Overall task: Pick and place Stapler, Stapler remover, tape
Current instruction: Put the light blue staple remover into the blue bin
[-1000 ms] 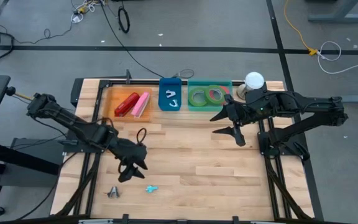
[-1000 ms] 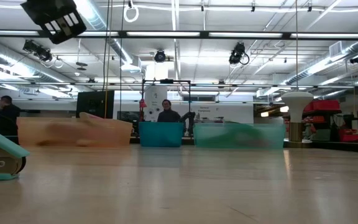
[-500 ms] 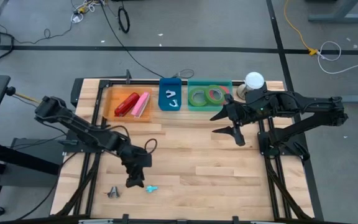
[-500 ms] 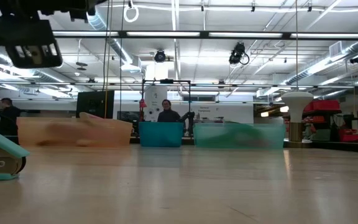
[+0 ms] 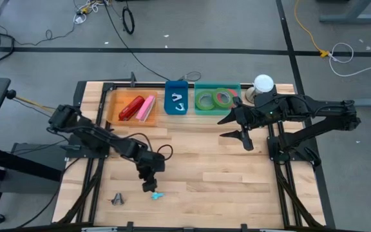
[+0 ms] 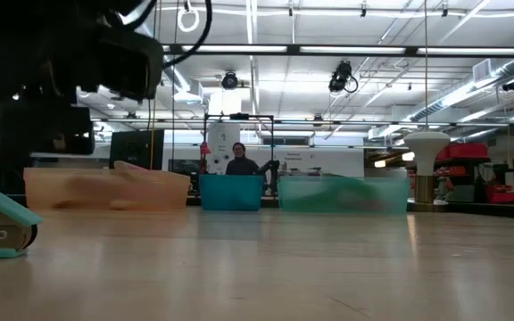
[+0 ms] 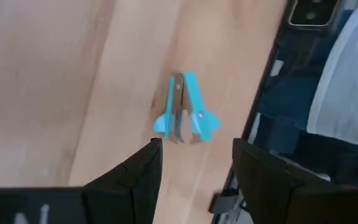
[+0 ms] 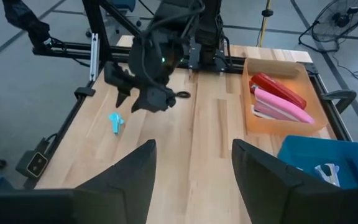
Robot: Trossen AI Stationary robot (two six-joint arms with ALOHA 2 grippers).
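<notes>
A light blue staple remover (image 5: 156, 194) lies flat on the wooden table near its front edge; it also shows in the left wrist view (image 7: 184, 112) and the right wrist view (image 8: 115, 121). My left gripper (image 5: 149, 185) is open just above and beside it, touching nothing. A grey staple remover (image 5: 117, 200) lies to its left. My right gripper (image 5: 237, 126) is open and empty at the far right, near the green bin (image 5: 199, 86) holding two green tape rolls (image 5: 205, 100) and a red-pink one (image 5: 223, 98).
An orange bin (image 5: 114, 109) holds a red stapler (image 5: 131, 107) and a pink stapler (image 5: 146, 108). A blue bin (image 5: 169, 86) holds white staple removers (image 5: 178, 102). A white round object (image 5: 263, 83) stands at the far right. A person (image 6: 238, 160) shows behind the table.
My left gripper has moved toward the table's right and near edge, from beside the grey staple remover's area to just above the light blue staple remover. My right arm has kept still.
</notes>
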